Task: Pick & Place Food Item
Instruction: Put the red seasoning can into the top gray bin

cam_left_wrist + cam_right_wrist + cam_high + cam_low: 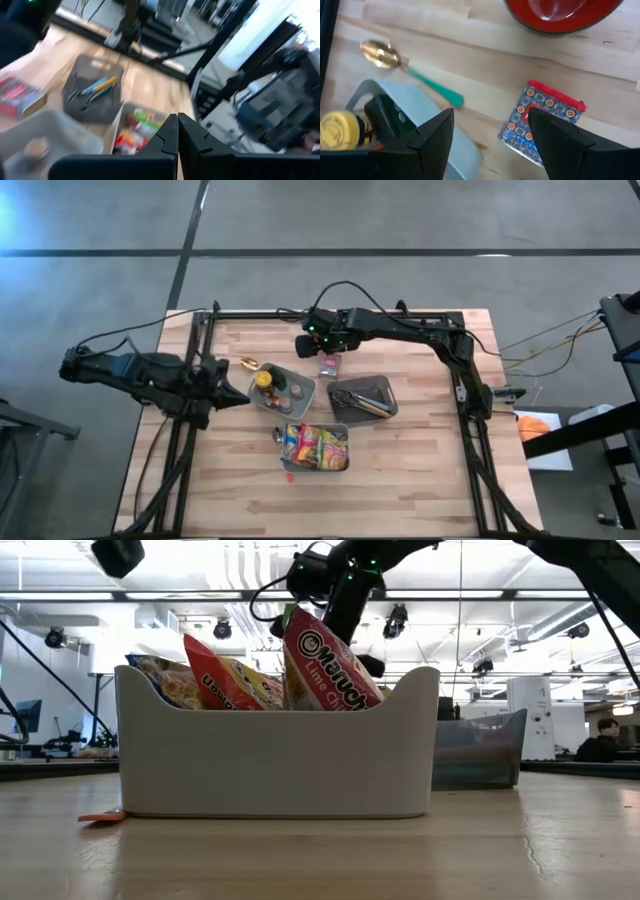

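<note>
Light wooden butcher-block table (420, 470) in a dark metal frame, on a grey concrete floor with dark seam lines. Landmark: the white bin of snack packets (315, 448), mid-table toward the near edge. In the low view it fills the middle, ramen and chip bags sticking up over its rim.

Just beyond the white bin and to the right sits a dark grey tray (362, 396) holding utensils. Beyond the bin to the left, a light grey bin (281, 387) with jars, one yellow-lidded. A gold spoon with a green handle (405, 67) lies beside that light bin. Farther beyond the white bin, between the two trays, a small blue patterned food packet with a red edge (542, 122) lies flat on the bare wood. A red bowl (560, 12) sits just past it.

Right gripper (490, 137) hovers over the packet, jaws spread wide, holding nothing. Left gripper (178, 131) hangs at the table's left edge, well left of the white bin, jaws pressed together, empty.

Room behind: open industrial space, ceiling lights, ducts, a person (603, 740) seated far right.
</note>
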Available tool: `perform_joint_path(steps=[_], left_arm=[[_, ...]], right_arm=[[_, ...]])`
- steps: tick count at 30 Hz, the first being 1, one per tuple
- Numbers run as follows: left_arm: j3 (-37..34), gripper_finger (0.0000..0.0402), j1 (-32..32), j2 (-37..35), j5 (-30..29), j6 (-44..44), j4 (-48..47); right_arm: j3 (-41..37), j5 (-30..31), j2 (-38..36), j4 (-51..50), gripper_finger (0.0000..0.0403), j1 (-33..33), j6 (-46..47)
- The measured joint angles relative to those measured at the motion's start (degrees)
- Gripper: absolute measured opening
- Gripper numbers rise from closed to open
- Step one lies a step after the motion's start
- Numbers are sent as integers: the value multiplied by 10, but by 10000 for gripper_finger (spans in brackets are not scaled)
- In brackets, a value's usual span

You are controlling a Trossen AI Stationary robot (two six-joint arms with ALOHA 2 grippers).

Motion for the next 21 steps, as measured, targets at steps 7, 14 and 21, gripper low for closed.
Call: perform_joint_path(steps=[7,14,21], left_arm=[[-10,1,0,-1,-1,0,-67],[-48,1,0,0,-1,0,-68],[-113,1,0,0,-1,0,-67]], right_arm=[[-2,-46,0,0,251,2,-22],[-3,-46,0,1,251,6,-3],[-3,-33,0,-1,251,5,3]])
